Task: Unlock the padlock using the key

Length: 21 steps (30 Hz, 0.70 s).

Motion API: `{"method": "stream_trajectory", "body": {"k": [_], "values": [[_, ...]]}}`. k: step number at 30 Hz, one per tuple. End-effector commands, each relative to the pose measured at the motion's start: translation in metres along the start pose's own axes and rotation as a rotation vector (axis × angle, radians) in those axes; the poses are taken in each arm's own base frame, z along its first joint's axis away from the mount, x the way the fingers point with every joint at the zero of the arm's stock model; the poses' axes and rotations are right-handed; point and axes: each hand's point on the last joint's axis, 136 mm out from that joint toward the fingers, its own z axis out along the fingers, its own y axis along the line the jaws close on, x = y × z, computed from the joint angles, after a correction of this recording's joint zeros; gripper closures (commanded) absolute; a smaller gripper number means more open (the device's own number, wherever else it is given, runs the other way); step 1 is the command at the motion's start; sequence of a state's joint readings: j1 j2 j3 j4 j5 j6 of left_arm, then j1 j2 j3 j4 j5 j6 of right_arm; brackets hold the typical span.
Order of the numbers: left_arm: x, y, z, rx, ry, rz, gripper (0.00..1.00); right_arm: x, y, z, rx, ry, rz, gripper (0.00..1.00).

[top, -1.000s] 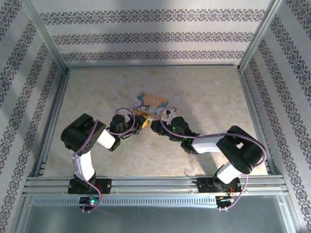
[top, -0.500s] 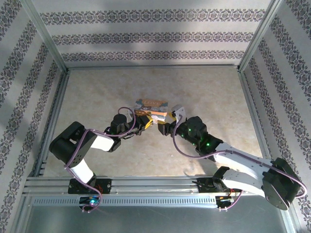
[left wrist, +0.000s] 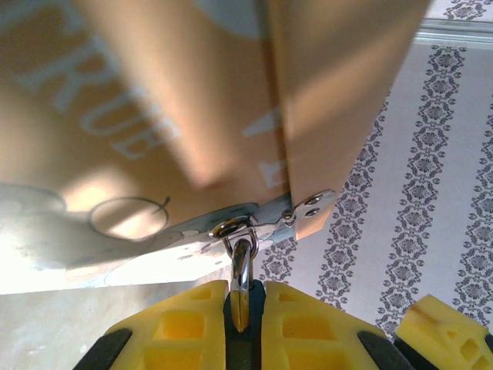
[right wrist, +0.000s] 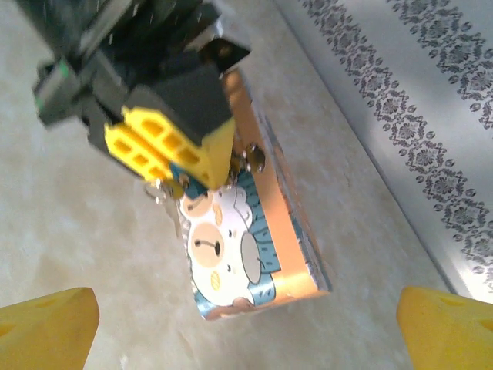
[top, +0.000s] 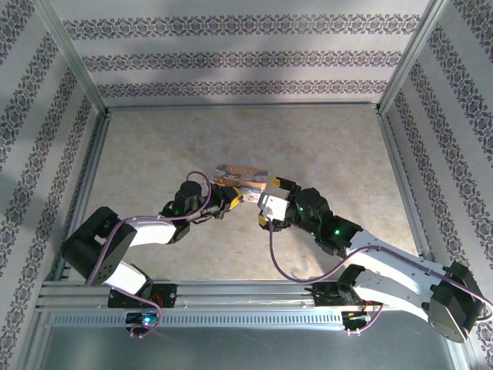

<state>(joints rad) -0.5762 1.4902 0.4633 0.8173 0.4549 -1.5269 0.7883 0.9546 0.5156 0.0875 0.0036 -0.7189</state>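
The orange and teal box [top: 242,173] is tipped up, its near end lifted off the table. In the right wrist view its cartoon face [right wrist: 231,247] looks toward the camera. My left gripper [top: 234,195] is shut on a small silvery metal piece [left wrist: 240,287] that hangs from the ring on the box's clasp [left wrist: 231,228]. A slim silvery key [right wrist: 176,219] on a small ring dangles beside the left fingers [right wrist: 166,142]. My right gripper [top: 269,206] stands open just right of the box, nothing between its yellow fingertips [right wrist: 48,317].
The beige table [top: 323,146] is boxed in by patterned walls [top: 246,58] behind and at both sides. An aluminium rail [top: 246,291] runs along the near edge, where both arm bases sit.
The box has gone from lying flat with its lettering up to tipped on edge. The left arm has stretched out higher. The right arm has swung round, its gripper now facing the box.
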Motion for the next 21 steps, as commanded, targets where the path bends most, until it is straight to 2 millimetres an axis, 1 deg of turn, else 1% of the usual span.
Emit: {"method": "stream_trajectory", "body": {"k": [1, 5, 7, 10, 16, 18, 21], "values": [[0.006, -0.025, -0.002, 0.032, 0.013, 0.006, 1.00, -0.005, -0.005, 0.002, -0.002, 0.020, -0.144, 0.02], [0.007, -0.030, -0.005, 0.034, 0.012, -0.012, 1.00, -0.014, 0.003, 0.005, -0.064, -0.014, -0.154, 0.02], [0.007, -0.032, -0.006, 0.037, 0.012, -0.022, 1.00, -0.019, 0.008, 0.007, -0.097, -0.038, -0.154, 0.08], [0.007, -0.033, -0.006, 0.039, 0.011, -0.040, 1.00, -0.026, 0.010, 0.011, -0.125, -0.055, -0.132, 0.21], [0.005, -0.035, -0.006, 0.048, 0.002, -0.072, 1.00, -0.031, 0.020, 0.022, -0.172, -0.058, -0.135, 0.43], [0.005, -0.035, -0.005, 0.050, 0.007, -0.075, 1.00, -0.033, 0.022, 0.026, -0.178, -0.052, -0.140, 0.46], [0.005, -0.036, -0.003, 0.062, 0.010, -0.083, 1.00, -0.036, 0.025, 0.031, -0.187, -0.051, -0.143, 0.46]]}}
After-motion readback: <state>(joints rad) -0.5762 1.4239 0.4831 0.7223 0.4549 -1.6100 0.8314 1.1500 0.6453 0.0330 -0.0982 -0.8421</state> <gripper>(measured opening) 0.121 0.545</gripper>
